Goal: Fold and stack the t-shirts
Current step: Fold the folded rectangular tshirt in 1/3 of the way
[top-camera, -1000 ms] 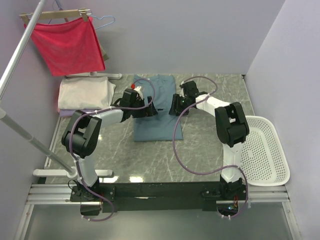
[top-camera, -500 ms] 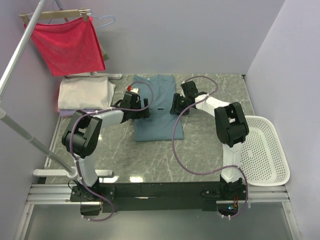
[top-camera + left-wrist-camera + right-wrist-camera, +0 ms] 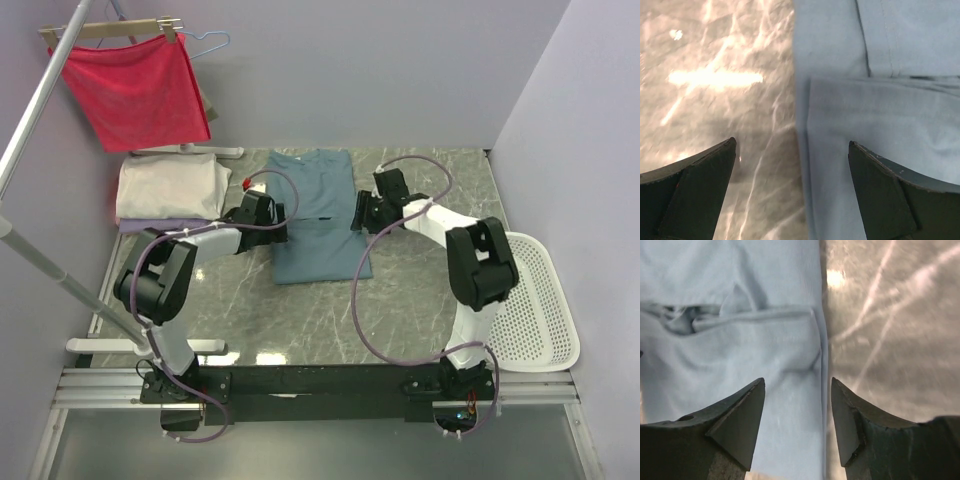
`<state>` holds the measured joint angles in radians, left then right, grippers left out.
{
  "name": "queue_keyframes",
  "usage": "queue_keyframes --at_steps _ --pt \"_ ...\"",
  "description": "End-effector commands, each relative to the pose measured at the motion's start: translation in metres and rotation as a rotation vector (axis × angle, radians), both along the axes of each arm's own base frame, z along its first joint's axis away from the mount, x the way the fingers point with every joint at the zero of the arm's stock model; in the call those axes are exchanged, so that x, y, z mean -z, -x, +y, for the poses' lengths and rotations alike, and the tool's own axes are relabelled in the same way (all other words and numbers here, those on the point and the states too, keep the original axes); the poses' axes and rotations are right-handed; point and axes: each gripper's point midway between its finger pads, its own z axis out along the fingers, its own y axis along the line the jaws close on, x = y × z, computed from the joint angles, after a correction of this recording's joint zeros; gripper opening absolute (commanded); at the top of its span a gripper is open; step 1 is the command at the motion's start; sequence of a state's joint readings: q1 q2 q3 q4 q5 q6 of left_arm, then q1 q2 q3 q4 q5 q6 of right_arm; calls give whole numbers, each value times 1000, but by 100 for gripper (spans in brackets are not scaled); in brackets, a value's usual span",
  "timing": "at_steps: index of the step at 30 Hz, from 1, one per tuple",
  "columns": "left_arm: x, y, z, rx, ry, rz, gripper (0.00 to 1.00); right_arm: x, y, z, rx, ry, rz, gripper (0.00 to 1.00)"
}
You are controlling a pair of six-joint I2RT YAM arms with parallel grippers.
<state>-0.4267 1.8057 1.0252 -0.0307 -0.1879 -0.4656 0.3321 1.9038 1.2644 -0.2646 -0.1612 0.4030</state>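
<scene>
- Change: compared with a second ago, both arms have drawn outward off the middle of the teal t-shirt (image 3: 318, 190). The left pincer (image 3: 273, 214) now sits at the shirt's left edge and the right pincer (image 3: 362, 212) at its right edge.
- Left pincer: released, jaws wide apart, nothing between them. In the wrist view one finger is over bare tabletop (image 3: 300, 320) and the other over cloth.
- Right pincer: released, a shade wider than before, holding nothing. Its jaws straddle the shirt's right edge.
- Shirt: lies flat at the centre rear of the tabletop, collar away from the arms, in a narrow rectangular outline. A layer edge runs across it at mid-length, with slight bunching near the right-hand end.
- Reading: a fold looks just laid and let go. The shirt is probably still too long for the pile, so another fold seems due before stacking.
- Pile: the cream t-shirt (image 3: 168, 187) lies on the lavender t-shirt (image 3: 150, 226) at rear left, near the teal shirt but apart from it.
- Room: bare tabletop in front of the shirt and on both sides.
- Obstacles: the white basket (image 3: 575, 345) is at the right edge. The rack pole (image 3: 40, 100) and red cloth (image 3: 135, 95) crowd the pile's corner, so the left arm has less room there.
</scene>
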Motion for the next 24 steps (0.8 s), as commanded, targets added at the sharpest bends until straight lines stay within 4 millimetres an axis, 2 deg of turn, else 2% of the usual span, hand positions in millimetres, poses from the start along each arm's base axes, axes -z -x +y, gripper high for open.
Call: queue_keyframes --at_steps 1,2,3,7,11,16,24 --pt "-27 7 3 -34 51 -53 99 -58 -7 -3 -5 -47 -177 64" --pt "-37 9 2 -34 70 -72 99 -58 -2 -5 -1 -42 -168 65" --pt "-30 19 4 -32 76 -56 100 -56 2 -8 10 -36 -155 66" --pt "-38 42 -8 18 193 -60 99 -40 27 -22 24 -20 -80 67" --pt "-37 76 -15 65 264 -54 100 -25 53 -26 5 -49 -26 67" --pt "-38 104 -24 111 328 -54 99 -4 81 -29 -7 -70 36 68" --pt "-37 138 -42 216 448 -35 100 15 104 -24 -20 -118 106 68"
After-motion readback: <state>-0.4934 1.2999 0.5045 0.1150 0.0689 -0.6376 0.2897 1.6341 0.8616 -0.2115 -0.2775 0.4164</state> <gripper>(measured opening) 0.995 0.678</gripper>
